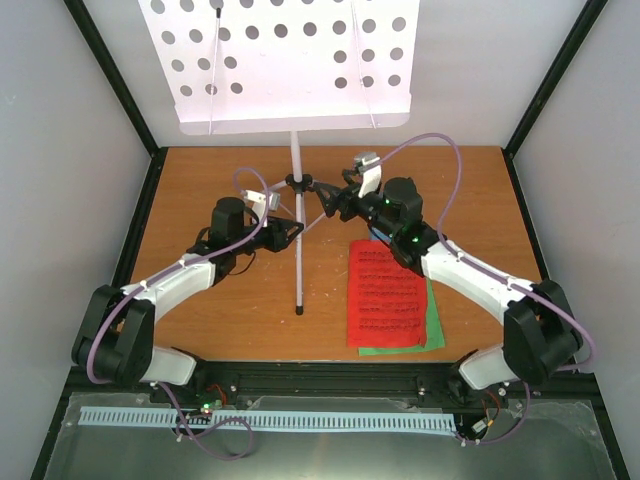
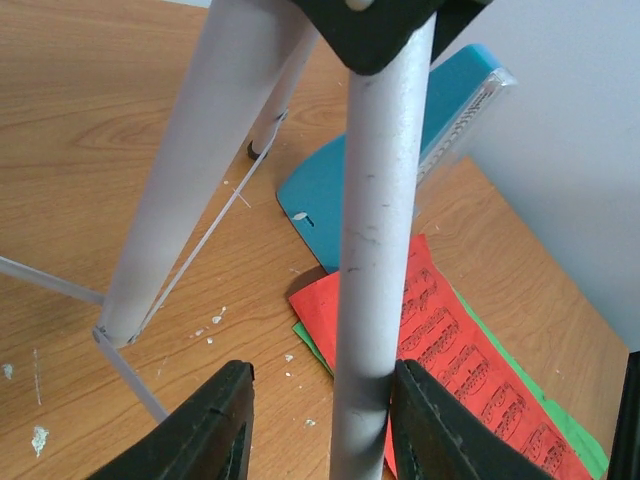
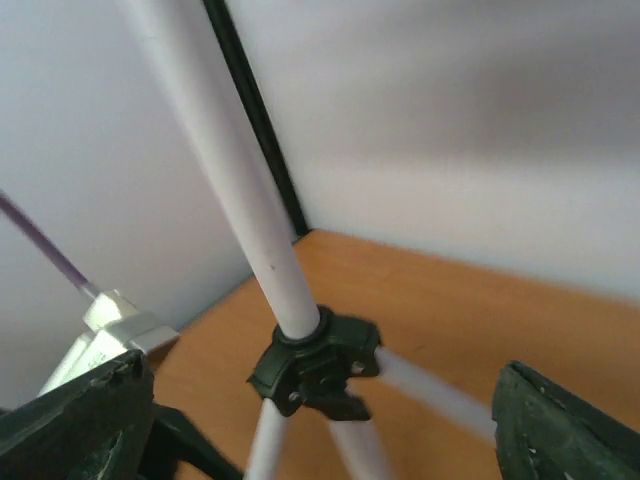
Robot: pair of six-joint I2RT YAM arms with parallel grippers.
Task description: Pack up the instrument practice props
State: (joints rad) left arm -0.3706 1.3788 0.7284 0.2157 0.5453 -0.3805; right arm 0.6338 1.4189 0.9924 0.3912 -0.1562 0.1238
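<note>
Left wrist view: the left gripper is parted, with a silver leg of the music stand running up between its black fingers. The leg lies against the finger on the right of that picture, and a clear gap separates it from the other finger, so the tube is bracketed and not clamped. Beside the leg is a thicker silver tube, with thin wire braces meeting at its lower end.

In the right wrist view, the right gripper is spread wide and holds nothing. The stand's black hub sits centred between the two finger tips but further off, touching neither.

From above, the stand is upright at the middle of the wooden table. Its perforated tray is at the far side, and both arms reach in toward the hub from either side.

The blue metronome lies on the table behind the stand's legs, on the right arm's side. The red page lies flat on top of the green page, to the right of the stand's near leg.

The red page carries rows of printed dark staves, but no note or word is legible. No brand or label can be read on the stand, the metronome or the arms.
</note>
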